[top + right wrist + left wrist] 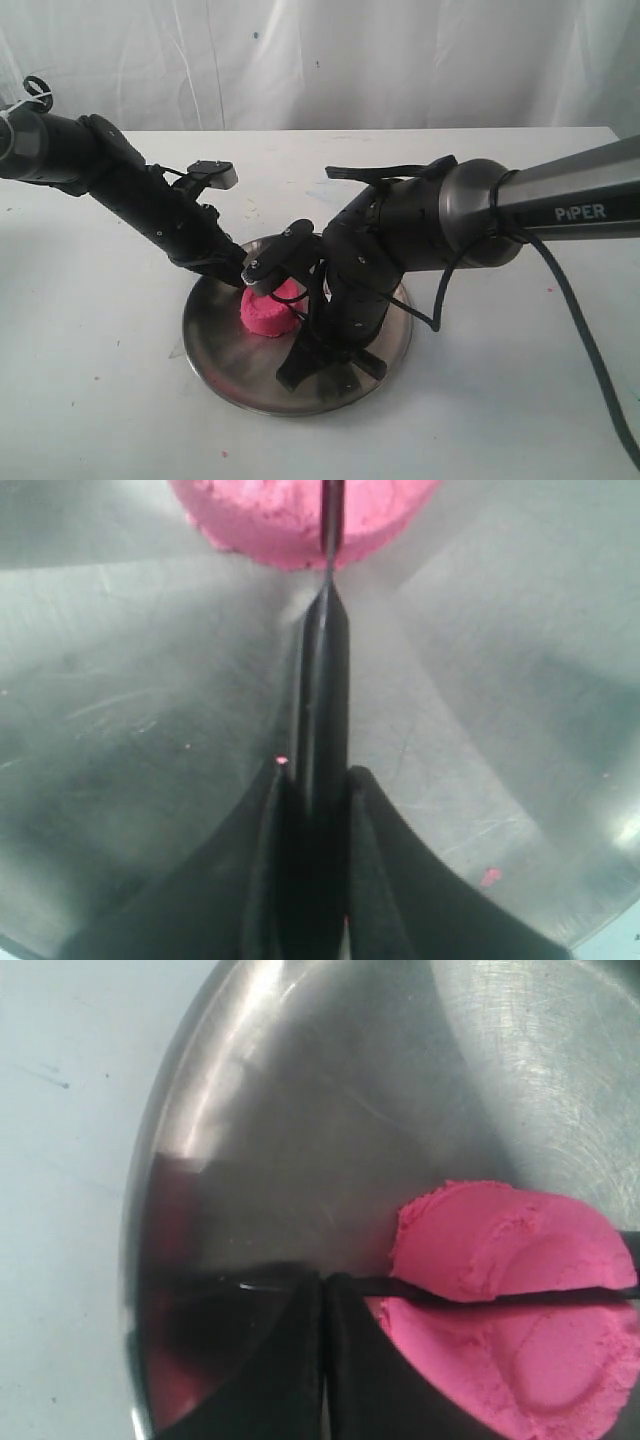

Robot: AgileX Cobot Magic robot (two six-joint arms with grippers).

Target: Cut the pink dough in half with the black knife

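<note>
The pink dough lies as a round lump on the steel plate. In the right wrist view the black knife runs from my right gripper, which is shut on its handle, into the pink dough. The left wrist view shows the thin blade sunk across the dimpled top of the dough. My left gripper is shut, its tips at the knife's point beside the dough. In the exterior view the left gripper is at the lump's far side and the right gripper at its near side.
The plate sits on a white table with a white curtain behind. A few pink crumbs lie on the plate. Both arms crowd over the plate's middle.
</note>
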